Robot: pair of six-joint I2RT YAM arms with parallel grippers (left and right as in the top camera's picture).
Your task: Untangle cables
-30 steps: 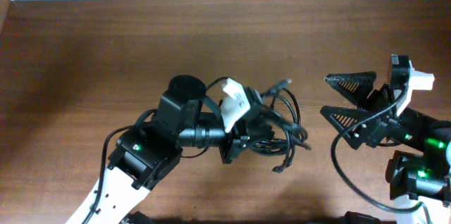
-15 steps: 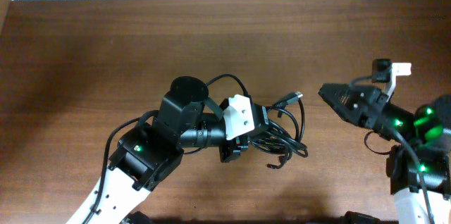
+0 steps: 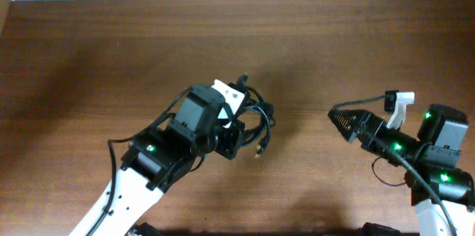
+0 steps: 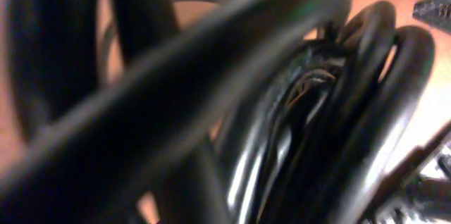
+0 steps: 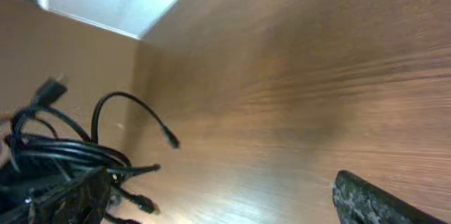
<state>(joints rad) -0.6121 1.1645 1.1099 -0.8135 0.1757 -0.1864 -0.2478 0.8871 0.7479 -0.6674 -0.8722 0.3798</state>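
The cables (image 3: 257, 116) are a bundle of thin black cords with plug ends hanging loose. My left gripper (image 3: 234, 129) is shut on the bundle left of the table's middle. In the left wrist view the cables (image 4: 303, 111) fill the frame, blurred and very close, and hide the fingers. My right gripper (image 3: 344, 122) is open and empty. It points left at the bundle and stands well to its right. In the right wrist view the cables (image 5: 63, 150) show at the far left, beyond the gap between my right gripper's fingers (image 5: 215, 182).
The brown wooden table (image 3: 111, 50) stretches to a white wall strip along the far edge. The thicker black arm cables loop beside both arm bases at the near edge.
My left gripper has drawn the cable bundle to the left and away from the right arm. The right gripper has turned on its side and dropped lower.
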